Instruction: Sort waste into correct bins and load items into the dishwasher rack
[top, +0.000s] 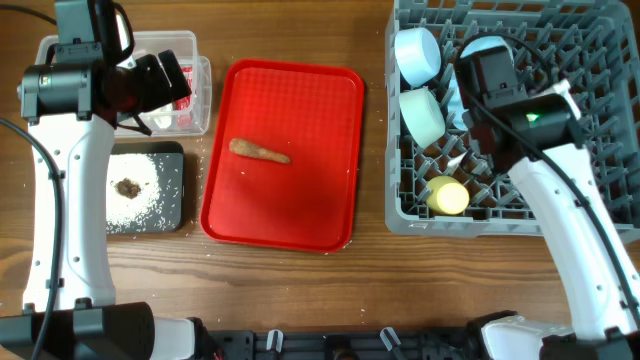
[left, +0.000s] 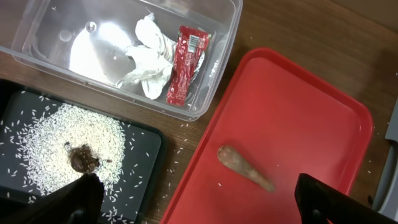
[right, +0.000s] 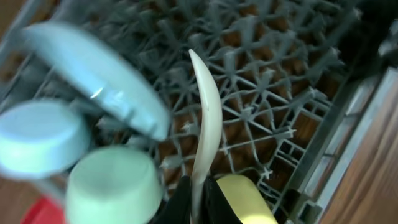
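Observation:
The grey dishwasher rack (top: 600, 190) at the right holds two pale bowls (top: 417, 55) (top: 424, 115), the pale blue plate (right: 93, 74) and the yellow cup (top: 447, 196). My right gripper (right: 198, 193) is shut on the white spoon (right: 207, 124) and holds it over the rack's pegs. My left gripper (left: 199, 202) is open and empty above the clear tub. The orange-brown stick (top: 259, 151) lies on the red tray (top: 320, 190). The clear tub (left: 37, 31) holds tissue (left: 149, 59) and the red-and-white wrapper (left: 185, 62). The black tray (left: 140, 162) holds rice (left: 56, 140) and a brown lump (left: 84, 162).
A few loose rice grains lie on the wood between the black tray and the red tray (left: 180, 149). Both arms' white links reach in from the table's front edge. The rack's far right part shows bare pegs (top: 590, 60).

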